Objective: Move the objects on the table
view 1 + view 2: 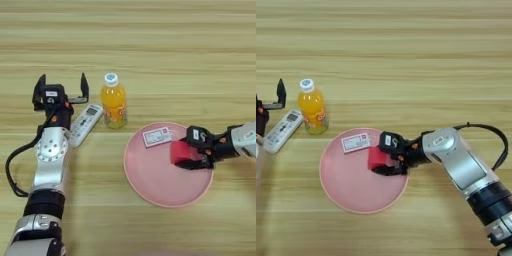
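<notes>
Right gripper [381, 160] clamps small red cube [376, 158] over pink plate [351, 192].

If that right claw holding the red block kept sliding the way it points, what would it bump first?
The right gripper, shut on the red cube, points left across the pink plate. The white card lies just off that line, so probably only bare plate, then its far rim.
</notes>
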Robot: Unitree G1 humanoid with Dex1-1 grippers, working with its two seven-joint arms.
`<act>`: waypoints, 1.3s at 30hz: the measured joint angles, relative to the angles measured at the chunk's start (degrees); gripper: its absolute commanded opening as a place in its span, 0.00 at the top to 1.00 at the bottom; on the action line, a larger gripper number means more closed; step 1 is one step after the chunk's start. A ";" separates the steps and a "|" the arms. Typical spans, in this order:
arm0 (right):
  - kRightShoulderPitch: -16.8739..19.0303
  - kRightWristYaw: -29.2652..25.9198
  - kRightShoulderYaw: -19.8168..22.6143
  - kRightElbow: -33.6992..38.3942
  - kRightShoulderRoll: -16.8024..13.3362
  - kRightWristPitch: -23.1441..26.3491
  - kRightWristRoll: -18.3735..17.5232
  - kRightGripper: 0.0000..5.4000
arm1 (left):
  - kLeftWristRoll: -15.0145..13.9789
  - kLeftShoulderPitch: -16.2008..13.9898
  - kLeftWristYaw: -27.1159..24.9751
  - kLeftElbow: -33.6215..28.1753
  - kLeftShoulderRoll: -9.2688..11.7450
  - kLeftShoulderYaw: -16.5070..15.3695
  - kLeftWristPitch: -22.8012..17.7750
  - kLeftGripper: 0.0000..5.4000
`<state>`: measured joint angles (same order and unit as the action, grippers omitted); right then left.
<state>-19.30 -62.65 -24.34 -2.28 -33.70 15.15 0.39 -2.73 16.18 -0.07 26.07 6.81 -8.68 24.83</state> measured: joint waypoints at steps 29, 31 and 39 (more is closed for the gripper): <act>-6.44 6.13 14.97 1.70 1.18 8.07 -9.17 0.57 | 0.03 0.34 0.01 1.09 -0.04 -0.03 0.59 0.00; -6.80 7.19 16.63 -0.50 0.52 8.01 -9.24 0.57 | 0.04 0.34 0.02 1.09 -0.05 -0.03 0.59 0.00; -6.50 8.11 20.75 -8.06 -2.76 5.29 -9.13 0.57 | 0.04 0.35 0.02 1.10 -0.04 -0.04 0.62 0.00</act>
<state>-25.81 -54.54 -3.60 -10.34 -36.46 20.44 -8.74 -2.69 16.54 -0.05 27.17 6.77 -8.72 25.46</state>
